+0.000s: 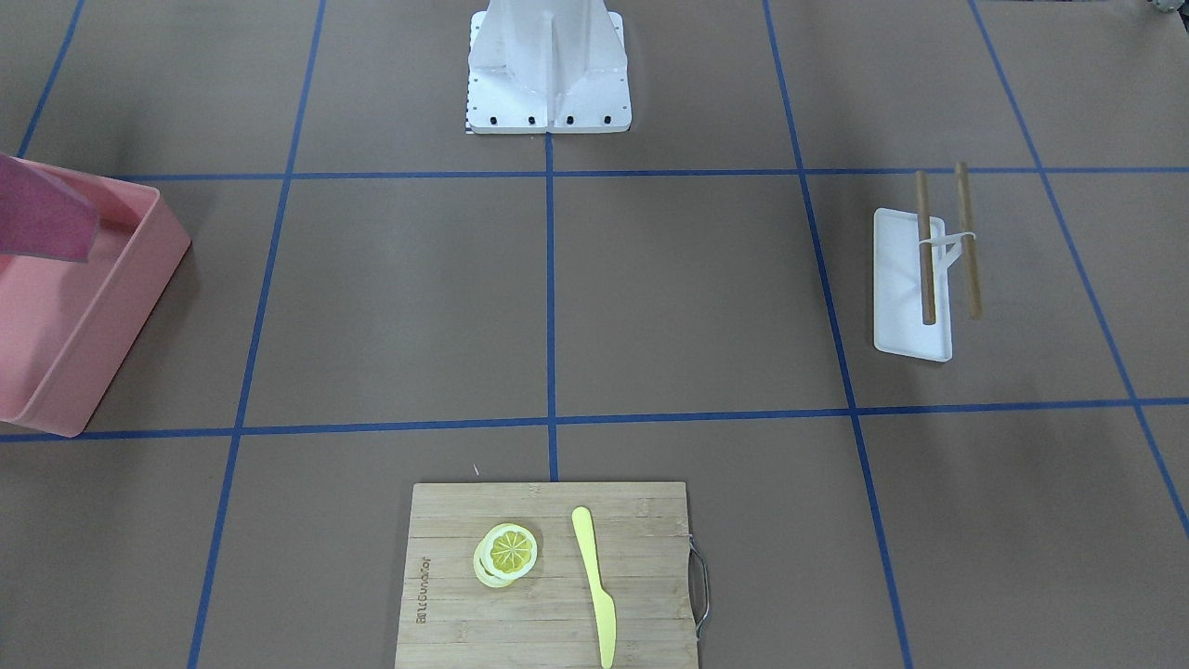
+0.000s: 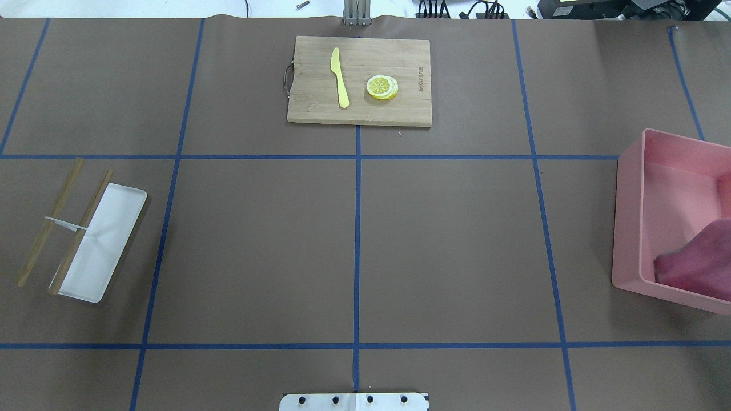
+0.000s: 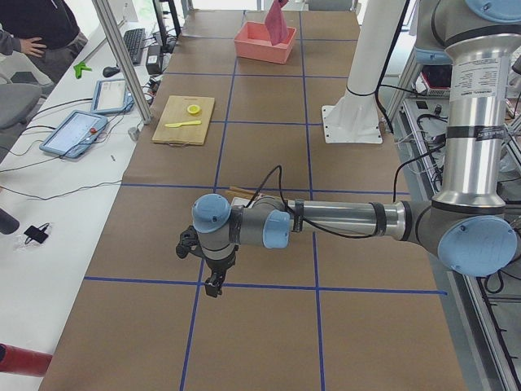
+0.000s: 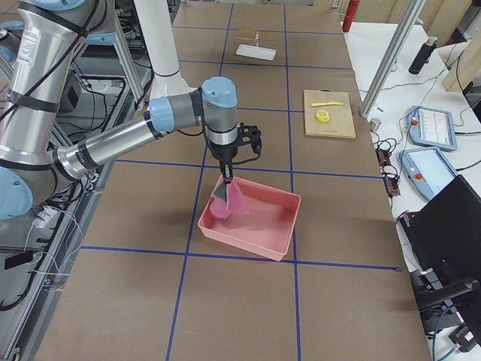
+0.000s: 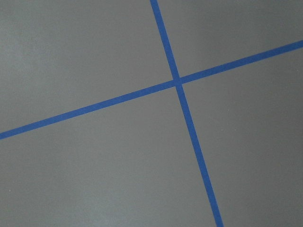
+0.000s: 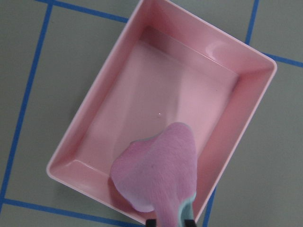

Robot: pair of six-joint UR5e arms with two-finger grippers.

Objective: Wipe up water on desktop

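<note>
The desktop (image 2: 445, 245) is a matte brown surface with a grid of blue tape lines; I see no water on it. My right gripper (image 6: 170, 221) is starting to open on a magenta cloth (image 6: 158, 170) hanging above the near end of a pink bin (image 6: 94, 109). The cloth (image 2: 697, 260) and bin (image 2: 628, 228) sit at the overhead view's right edge. My left gripper (image 3: 212, 285) hovers low over a tape crossing near the table's left end; I cannot tell whether it is open or shut.
A bamboo cutting board (image 2: 360, 108) with a yellow knife (image 2: 340, 84) and lemon slices (image 2: 382, 87) lies at the far middle. A white tray (image 2: 108, 240) with two wooden sticks (image 2: 48, 228) lies on the left. A white post (image 1: 548, 84) stands at the middle of the table's near edge.
</note>
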